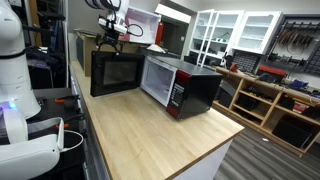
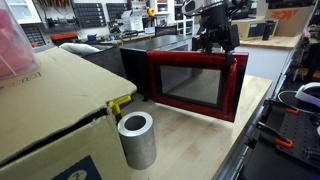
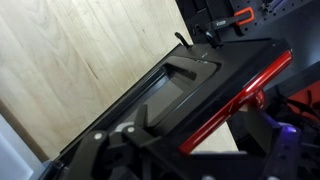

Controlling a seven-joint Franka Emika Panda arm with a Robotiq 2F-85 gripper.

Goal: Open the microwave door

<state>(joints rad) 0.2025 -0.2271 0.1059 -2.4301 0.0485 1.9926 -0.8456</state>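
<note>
Wrist view: straight down on top edge of the microwave door (image 3: pixel 200 80), red frame along one side, black face along the other, wood counter (image 3: pixel 80 60) beyond. In an exterior view the door stands swung wide off the microwave (image 1: pixel 185 92), hinged at the end away from the keypad, roughly square to the red front. The gripper (image 2: pixel 215 42) sits right over the door's top edge, toward the end far from the microwave's hinge. Fingers: apart, not pinching the edge; dark & small in ext. views, blurred at wrist.

Judged: opening nearly done, maybe a last bit of swing to go. To do it well:
- follow the arc round the hinge, no straight pull
- keep contact near the free end for leverage
- go slow, stop at hinge limit to avoid sliding or twisting the microwave on the counter
- then lift clear upward w/o snagging the frame

Count: 1 microwave, 1 door, 1 gripper. Also 1 cardboard box (image 2: pixel 50 110) & 1 metal cylinder (image 2: pixel 135 140), both out in front of the microwave's open door, apart from it.
</note>
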